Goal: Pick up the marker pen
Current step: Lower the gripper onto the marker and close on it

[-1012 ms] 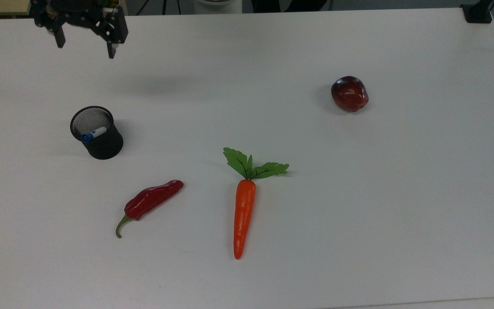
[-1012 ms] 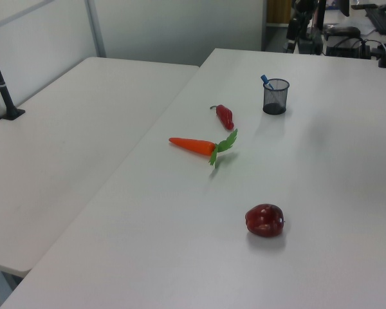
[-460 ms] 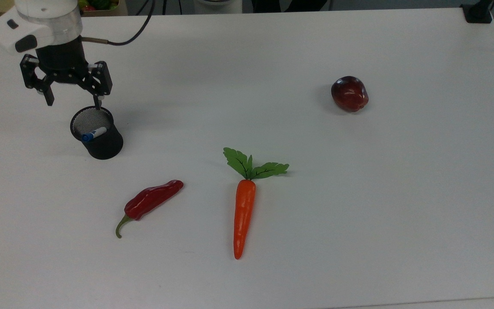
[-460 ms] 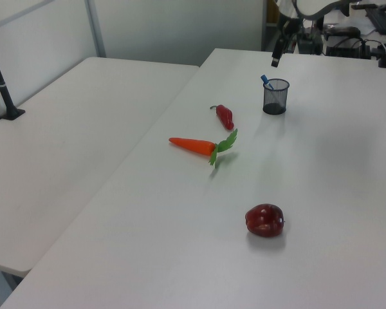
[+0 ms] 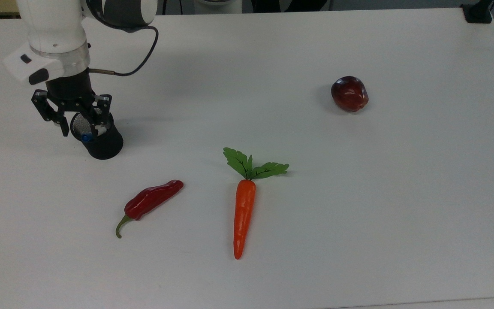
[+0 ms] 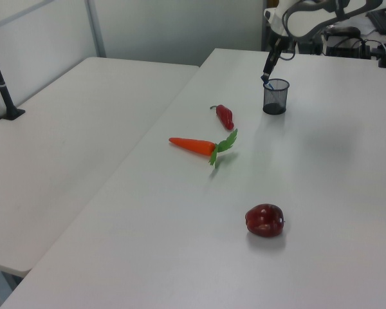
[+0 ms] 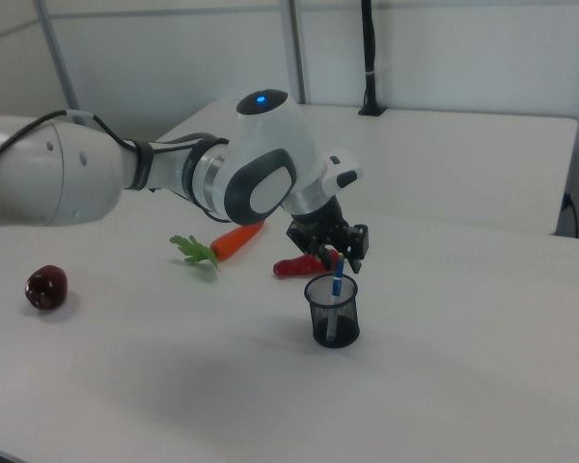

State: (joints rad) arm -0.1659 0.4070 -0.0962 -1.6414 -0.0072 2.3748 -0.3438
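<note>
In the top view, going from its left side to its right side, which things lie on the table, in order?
Black mesh cup holding the marker pen, with the gripper above it → red chili pepper → carrot → red apple.

You are looking at these counts:
marker pen (image 5: 86, 137): one
mesh cup (image 5: 101, 148): one
carrot (image 5: 243, 214): one
red chilli (image 5: 150, 201): one
apple (image 5: 349, 94): one
table (image 5: 358, 206): two are showing in the left view
</note>
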